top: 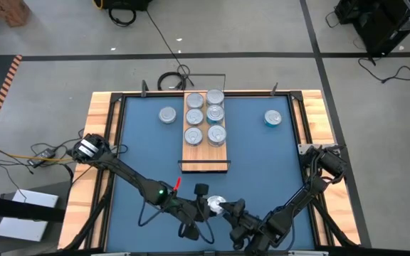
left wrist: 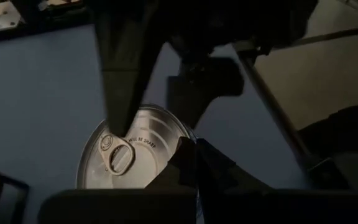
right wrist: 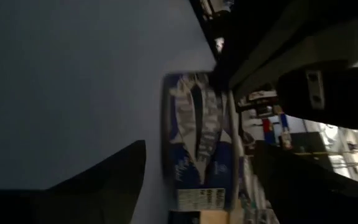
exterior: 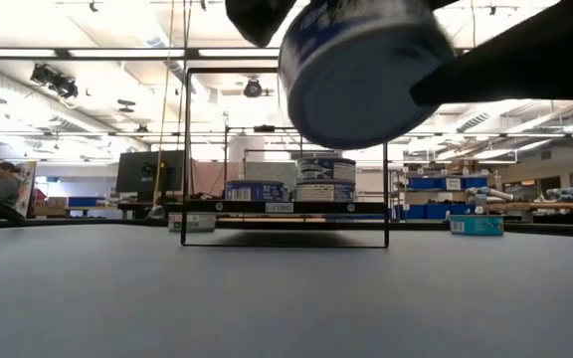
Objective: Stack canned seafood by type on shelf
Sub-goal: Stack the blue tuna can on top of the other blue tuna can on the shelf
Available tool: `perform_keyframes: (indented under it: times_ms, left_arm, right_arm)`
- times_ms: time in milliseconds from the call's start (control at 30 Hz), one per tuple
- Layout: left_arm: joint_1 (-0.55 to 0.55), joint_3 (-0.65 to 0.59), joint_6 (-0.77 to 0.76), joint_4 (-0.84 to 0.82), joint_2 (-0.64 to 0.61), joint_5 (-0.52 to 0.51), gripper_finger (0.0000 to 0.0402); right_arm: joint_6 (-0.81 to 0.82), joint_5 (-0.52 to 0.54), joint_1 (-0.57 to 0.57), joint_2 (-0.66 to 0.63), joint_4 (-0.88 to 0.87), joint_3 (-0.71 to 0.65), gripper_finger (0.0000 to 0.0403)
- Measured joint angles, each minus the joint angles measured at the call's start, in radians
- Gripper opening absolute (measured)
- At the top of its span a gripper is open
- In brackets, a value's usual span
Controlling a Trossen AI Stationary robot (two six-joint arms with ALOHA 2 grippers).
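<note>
At least ten tins in all: at least seven on the board (top: 205, 153), one (top: 167, 114) left of it, one (top: 272, 118) right, one (top: 216, 205) held near the front. Two arms.

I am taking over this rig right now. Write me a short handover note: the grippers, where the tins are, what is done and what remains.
Left gripper: shut on a held tin, lifted in the air over the front of the table.
Right gripper: open, fingers on either side of the same tin, with gaps.
Shelf: six tin tops show from above, in two rows; its front end is bare.
Loose on the table: a silver tin left of the shelf, a teal tin right of it.
Left to do: put the held tin and both loose ones on the shelf by type.
</note>
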Motion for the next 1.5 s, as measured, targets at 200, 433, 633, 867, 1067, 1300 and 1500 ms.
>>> perform_keyframes:
  times_ms: [200, 433, 633, 867, 1067, 1300, 1500]
  left_arm:
    - [0.005, 0.0, -0.004, 0.002, -0.001, 0.017, 0.0]
    - [0.005, 0.0, 0.02, 0.005, -0.004, 0.017, 0.0001]
    - [-0.014, 0.001, 0.16, 0.004, -0.004, -0.009, 0.0029]
    - [-0.093, 0.0, 0.324, -0.01, -0.002, -0.295, 0.011]
    - [-0.154, 0.0, 0.34, -0.044, 0.0, -0.436, 0.0184]
    - [-0.185, 0.0, 0.339, -0.058, 0.0, -0.542, 0.0233]
    - [-0.187, 0.0, 0.31, -0.095, 0.0, -0.577, 0.0231]
  right_arm:
    - [-0.001, 0.043, 0.0, 0.002, 0.005, 0.0, 0.0245]
    - [0.0, 0.033, 0.002, 0.003, 0.06, -0.002, 0.0139]
    - [0.064, 0.028, 0.002, 0.003, 0.089, -0.002, 0.0139]
    - [0.165, 0.046, -0.009, 0.003, 0.103, -0.001, 0.0139]
    - [0.199, 0.045, -0.023, 0.002, 0.145, 0.0, 0.0139]
    - [0.183, 0.023, -0.044, 0.002, 0.214, 0.0, 0.0139]
    - [0.182, 0.014, -0.049, 0.002, 0.256, 0.0, 0.0139]
